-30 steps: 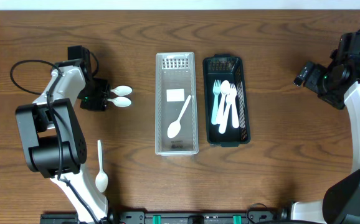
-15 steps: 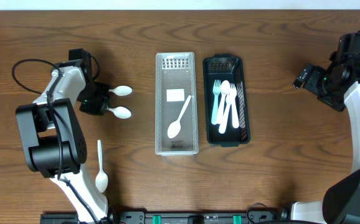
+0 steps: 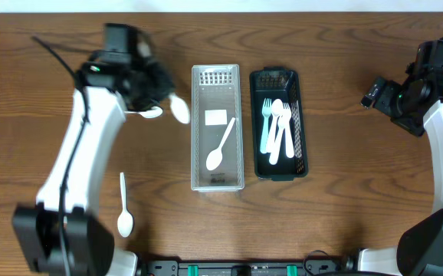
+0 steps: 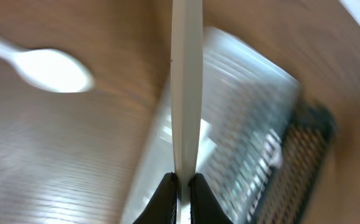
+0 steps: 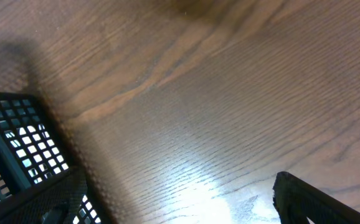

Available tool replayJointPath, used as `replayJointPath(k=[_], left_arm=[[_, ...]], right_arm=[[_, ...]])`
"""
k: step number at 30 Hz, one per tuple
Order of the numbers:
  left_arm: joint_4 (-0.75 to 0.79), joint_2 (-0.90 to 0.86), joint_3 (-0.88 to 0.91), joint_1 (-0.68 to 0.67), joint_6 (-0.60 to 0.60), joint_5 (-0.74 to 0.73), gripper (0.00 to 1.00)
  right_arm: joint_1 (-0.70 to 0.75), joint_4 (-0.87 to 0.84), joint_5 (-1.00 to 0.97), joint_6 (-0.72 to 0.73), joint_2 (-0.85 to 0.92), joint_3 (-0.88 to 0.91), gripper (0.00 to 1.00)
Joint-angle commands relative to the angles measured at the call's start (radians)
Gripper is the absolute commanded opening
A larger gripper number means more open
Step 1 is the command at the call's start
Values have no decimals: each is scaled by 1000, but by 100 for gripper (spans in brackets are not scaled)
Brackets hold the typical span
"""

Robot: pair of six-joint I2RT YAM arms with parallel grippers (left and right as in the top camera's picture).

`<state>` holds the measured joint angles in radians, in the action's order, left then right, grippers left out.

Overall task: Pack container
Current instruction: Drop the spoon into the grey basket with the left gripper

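My left gripper (image 3: 162,93) is shut on the handle of a white plastic spoon (image 3: 180,110) and holds it above the table, just left of the clear container (image 3: 198,153). In the left wrist view the jaws (image 4: 181,182) pinch the spoon handle (image 4: 187,87), with the clear container (image 4: 255,118) below. One white spoon (image 3: 221,146) lies inside the container. Another spoon (image 3: 152,113) lies on the table near the held one, and it also shows in the left wrist view (image 4: 52,70). My right gripper (image 3: 376,90) is open and empty at the far right.
A black mesh basket (image 3: 300,130) with several white and pale-blue utensils stands right of the clear container. A third loose spoon (image 3: 123,215) lies at the front left. The right wrist view shows the basket corner (image 5: 12,149) and both fingers (image 5: 317,199).
My left arm has lifted one of the two spoons and swung right and up toward the clear container. The other spoon stayed on the table. The right arm has not moved.
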<state>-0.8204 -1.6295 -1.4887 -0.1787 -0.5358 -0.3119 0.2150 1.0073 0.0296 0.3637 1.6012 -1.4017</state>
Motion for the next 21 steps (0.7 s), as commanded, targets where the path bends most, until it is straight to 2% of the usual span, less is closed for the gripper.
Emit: replayJointPath(k=[1,6,9,12,14,15,19,21], left_arm=[[-26,2,3,-131,136,100,6],[-40,-53,28,-275,140,253,8],[-40,-108,35,-298,161,264,17],[-39,-139,35,-299,201,264,37],[-43,-138,30,-293,211,264,56],[-51,-131,16,-285,211,264,60],[-64,-87,-67,-211,209,265,64],[-56,-77,-92,-145,148,279,64]], right_arm=[[6,-4,-3,6,5,-4,99],[6,-1,-3,6,5,-4,99],[6,-1,-3,6,5,-4,99],[6,-1,-3,6,5,-4,99],[6,-1,-3,6,5,-4,99],[6,-1,-3,6,5,-4,99],[6,-1,-3,6,5,-4,99],[6,-1,-3,6,5,-4,99]])
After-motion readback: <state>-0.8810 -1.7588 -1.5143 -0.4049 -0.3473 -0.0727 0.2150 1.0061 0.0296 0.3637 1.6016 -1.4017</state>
